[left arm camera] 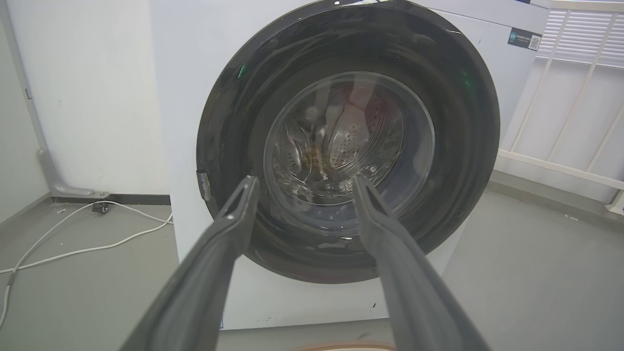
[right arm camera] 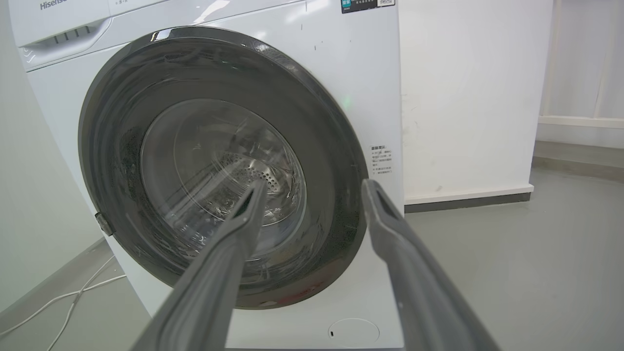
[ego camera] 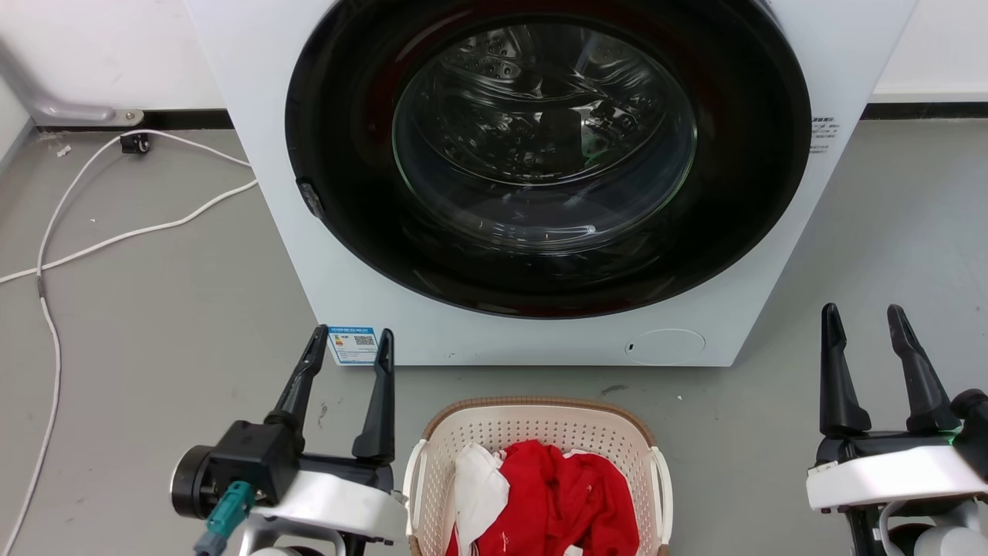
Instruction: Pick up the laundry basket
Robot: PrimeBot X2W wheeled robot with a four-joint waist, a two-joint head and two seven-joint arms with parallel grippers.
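One basket [ego camera: 540,432] is seen between the left gripper [ego camera: 352,334] and the right gripper [ego camera: 863,310]. Both pairs of jaws are held apart, empty. One washer [ego camera: 347,255] is faced.

washing machine [ego camera: 478,340]: white, stands on the grey floor [ego camera: 154,347], round dark door [ego camera: 548,154] shut | label [ego camera: 353,344]: blue-white, at its lower left corner | cable [ego camera: 147,229]: white, loose on the floor, left | red cloth [ego camera: 563,494] touching white cloth [ego camera: 477,486]
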